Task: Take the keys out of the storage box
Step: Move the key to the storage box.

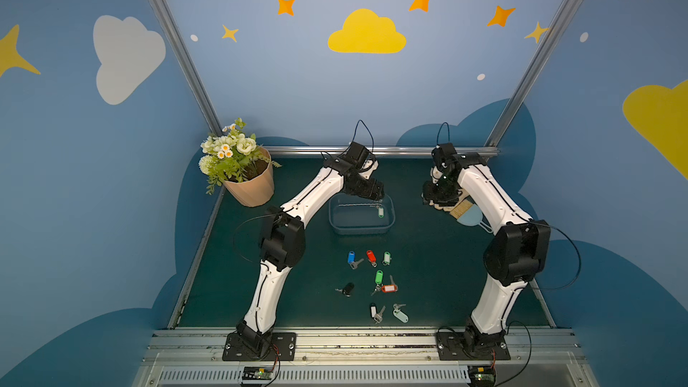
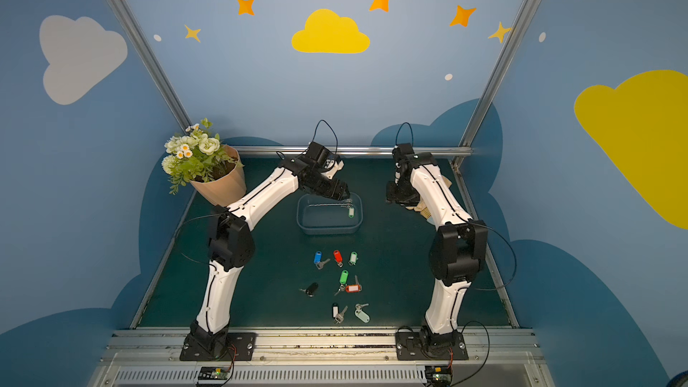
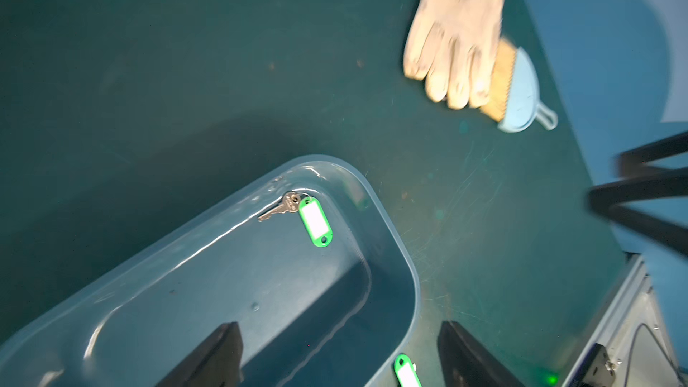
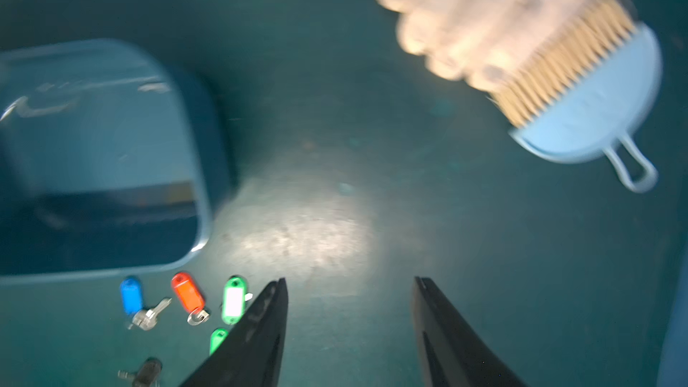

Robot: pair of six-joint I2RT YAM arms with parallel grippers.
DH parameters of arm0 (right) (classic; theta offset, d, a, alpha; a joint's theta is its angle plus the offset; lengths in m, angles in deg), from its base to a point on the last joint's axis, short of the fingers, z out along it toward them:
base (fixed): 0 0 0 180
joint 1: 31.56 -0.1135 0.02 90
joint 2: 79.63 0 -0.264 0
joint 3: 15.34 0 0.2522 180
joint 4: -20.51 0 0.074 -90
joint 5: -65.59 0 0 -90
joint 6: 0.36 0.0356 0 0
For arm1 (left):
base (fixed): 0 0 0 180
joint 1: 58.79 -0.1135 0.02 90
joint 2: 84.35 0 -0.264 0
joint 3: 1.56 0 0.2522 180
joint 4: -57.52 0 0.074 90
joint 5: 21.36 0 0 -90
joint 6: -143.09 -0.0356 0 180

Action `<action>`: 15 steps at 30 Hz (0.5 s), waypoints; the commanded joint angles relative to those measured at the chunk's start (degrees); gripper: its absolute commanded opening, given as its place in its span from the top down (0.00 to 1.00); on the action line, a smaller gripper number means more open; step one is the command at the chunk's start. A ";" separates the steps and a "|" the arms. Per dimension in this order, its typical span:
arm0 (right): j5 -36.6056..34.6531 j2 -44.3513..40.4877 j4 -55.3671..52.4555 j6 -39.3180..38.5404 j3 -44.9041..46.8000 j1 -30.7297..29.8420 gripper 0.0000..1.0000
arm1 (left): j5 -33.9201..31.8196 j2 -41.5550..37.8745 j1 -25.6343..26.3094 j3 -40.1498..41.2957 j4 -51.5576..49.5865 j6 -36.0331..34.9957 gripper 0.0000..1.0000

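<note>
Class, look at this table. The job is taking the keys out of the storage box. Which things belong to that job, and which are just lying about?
Belong to the job: storage box; green-tagged key inside it; tagged keys out on the mat.
Just lying about: flower pot; pale glove; blue brush.

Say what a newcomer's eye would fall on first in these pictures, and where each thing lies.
The bright-tagged keys scattered on the mat in front of the box catch the eye first. One green-tagged key lies alone in a corner of the box, with the open left gripper over the box's rim. The flower pot stands at the mat's far left corner.
</note>
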 commanded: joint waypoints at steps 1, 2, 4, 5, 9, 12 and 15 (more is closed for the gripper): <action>0.72 -2.31 0.28 2.09 2.03 -0.62 0.41 | -3.16 3.61 0.37 -3.29 -3.77 -1.58 0.20; 0.85 -2.50 0.09 1.93 2.21 -0.55 0.41 | -3.48 4.73 0.56 -4.05 -3.93 -1.58 0.21; 0.94 -2.72 -0.31 1.71 2.55 -0.48 0.41 | -4.20 7.34 0.67 -5.47 -3.88 -1.53 0.24; 1.08 -2.85 -0.38 1.49 2.73 -0.49 0.41 | -4.33 8.56 0.69 -6.24 -4.11 -1.58 0.25; 1.98 -2.99 -1.06 0.45 3.28 -0.41 0.41 | -5.57 13.04 0.99 -9.95 -4.18 -1.78 0.25; 2.58 -2.74 -1.52 -0.47 3.21 -0.45 0.41 | -5.93 15.64 1.26 -12.48 -3.92 -1.85 0.26; 3.79 -2.29 -1.95 -1.37 2.68 -0.58 0.41 | -6.29 17.43 1.57 -14.10 -2.83 -2.42 0.27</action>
